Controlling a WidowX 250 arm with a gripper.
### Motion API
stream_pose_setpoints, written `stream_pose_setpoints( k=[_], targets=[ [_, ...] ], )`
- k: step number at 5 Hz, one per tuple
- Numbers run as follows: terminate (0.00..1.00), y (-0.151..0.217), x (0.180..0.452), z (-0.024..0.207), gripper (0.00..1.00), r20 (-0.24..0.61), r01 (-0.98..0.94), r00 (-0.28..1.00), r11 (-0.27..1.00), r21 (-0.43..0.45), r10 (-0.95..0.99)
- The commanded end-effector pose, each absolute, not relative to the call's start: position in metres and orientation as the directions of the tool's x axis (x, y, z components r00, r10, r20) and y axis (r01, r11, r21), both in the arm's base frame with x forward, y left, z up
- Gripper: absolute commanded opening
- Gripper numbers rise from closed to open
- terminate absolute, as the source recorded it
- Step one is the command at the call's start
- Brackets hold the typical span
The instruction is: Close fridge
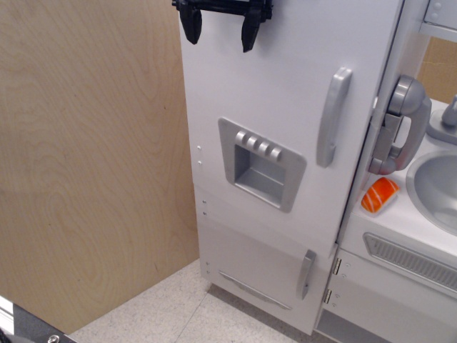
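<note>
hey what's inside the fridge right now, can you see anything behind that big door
No. The fridge door is swung almost flush against the cabinet, covering the interior, so whatever is inside is hidden. Only its front shows: the long grey handle and dispenser panel. The gripper is at its top.
</note>
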State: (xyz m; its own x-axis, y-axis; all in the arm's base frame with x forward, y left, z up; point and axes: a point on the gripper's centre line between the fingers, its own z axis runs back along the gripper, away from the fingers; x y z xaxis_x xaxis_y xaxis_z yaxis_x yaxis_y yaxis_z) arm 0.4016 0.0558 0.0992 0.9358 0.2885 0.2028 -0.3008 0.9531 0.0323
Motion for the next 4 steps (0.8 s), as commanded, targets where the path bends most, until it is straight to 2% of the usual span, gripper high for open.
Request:
stream_pose_setpoints(
  k=[1,2,3,4],
  targets=[
    [0.00,0.068,0.419,0.131,1.00,0.320,-0.342,0.889,0.940,-0.011,0.327],
    [0.00,0.068,0.423,0.133,1.00,0.387,-0.347,0.864,0.938,-0.007,0.323],
    [0.00,0.073,0.413,0.136,1.00,0.332,-0.374,0.874,0.927,-0.002,0.354],
    [0.00,0.079,0.374,0.140,1.00,0.251,-0.353,0.905,0.936,-0.011,0.344]
  ],
)
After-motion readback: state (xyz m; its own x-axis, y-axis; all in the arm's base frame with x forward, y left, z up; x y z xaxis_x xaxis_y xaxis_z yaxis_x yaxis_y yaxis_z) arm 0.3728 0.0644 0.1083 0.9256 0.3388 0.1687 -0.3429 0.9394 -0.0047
